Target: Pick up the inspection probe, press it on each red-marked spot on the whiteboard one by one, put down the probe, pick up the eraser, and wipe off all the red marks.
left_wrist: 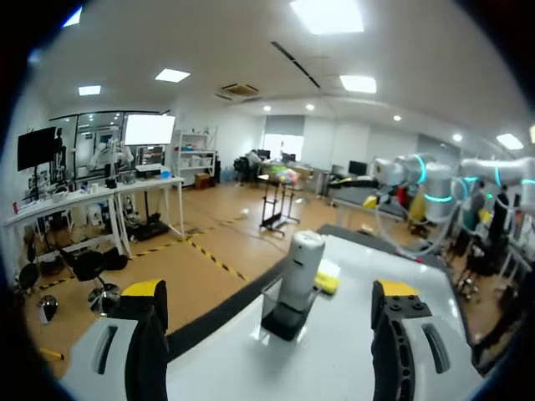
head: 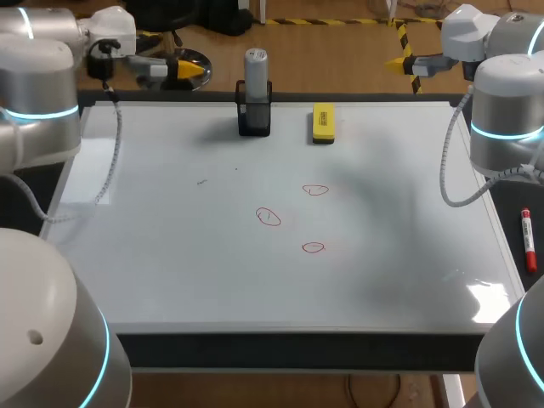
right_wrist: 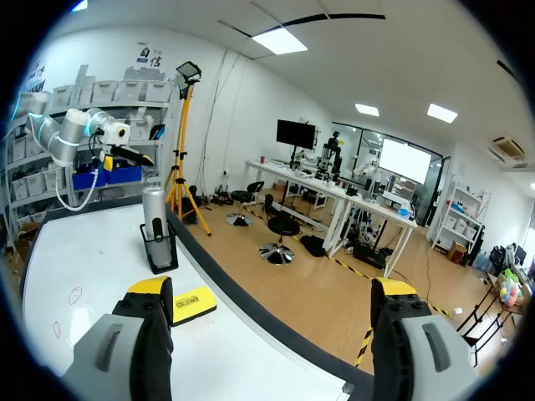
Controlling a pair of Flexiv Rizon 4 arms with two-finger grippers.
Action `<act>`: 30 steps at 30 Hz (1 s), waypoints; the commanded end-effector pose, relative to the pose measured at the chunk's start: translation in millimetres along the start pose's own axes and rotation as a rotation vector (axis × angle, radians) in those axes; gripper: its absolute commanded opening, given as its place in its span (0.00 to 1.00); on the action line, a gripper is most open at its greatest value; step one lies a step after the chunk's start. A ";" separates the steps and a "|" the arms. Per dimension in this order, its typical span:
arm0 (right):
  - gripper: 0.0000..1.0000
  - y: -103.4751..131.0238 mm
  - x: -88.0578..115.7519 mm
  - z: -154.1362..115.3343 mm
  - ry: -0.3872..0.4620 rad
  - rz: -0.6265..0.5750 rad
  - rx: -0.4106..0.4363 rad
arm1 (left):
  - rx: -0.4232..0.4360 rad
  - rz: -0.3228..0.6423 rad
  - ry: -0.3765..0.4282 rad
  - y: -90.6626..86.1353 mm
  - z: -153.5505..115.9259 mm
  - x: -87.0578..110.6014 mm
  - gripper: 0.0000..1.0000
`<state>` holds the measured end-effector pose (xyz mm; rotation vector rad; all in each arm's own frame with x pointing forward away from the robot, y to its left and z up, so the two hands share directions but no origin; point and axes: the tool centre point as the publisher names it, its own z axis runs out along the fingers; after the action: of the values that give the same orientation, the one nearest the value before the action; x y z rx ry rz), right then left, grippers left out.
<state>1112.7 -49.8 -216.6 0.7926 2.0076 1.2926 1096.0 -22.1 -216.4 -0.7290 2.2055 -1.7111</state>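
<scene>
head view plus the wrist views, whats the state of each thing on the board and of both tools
inspection probe: upright in its holder, not picked up
holder: standing at the far edge of the whiteboard
eraser: lying flat, untouched
red marks: three, not wiped
left tool: open, empty
right tool: open, empty
red marker: lying off the whiteboard, beside its right edge

- Head camera, high and behind, looks down on the whole whiteboard [head: 170,272].
- Left wrist camera sits low off the far-left corner, facing along the far edge.
- Right wrist camera mirrors it from the far-right corner; all three views share the probe [head: 256,64] and eraser [head: 323,121].
</scene>
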 end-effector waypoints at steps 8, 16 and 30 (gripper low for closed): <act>1.00 0.4 -0.6 0.5 0.001 0.000 0.003 | 0.069 0.102 0.325 -5.4 55.9 -0.7 1.00; 1.00 0.4 -0.6 0.5 0.001 0.000 0.003 | 0.149 0.145 0.413 -3.8 85.3 11.7 1.00; 1.00 0.4 -0.6 0.5 0.001 0.000 0.003 | 0.215 0.162 0.438 -0.8 120.5 36.4 1.00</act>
<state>1112.7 -49.8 -216.6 0.7925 2.0076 1.2926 1121.7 -132.4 -237.9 -0.1282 2.2293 -2.1178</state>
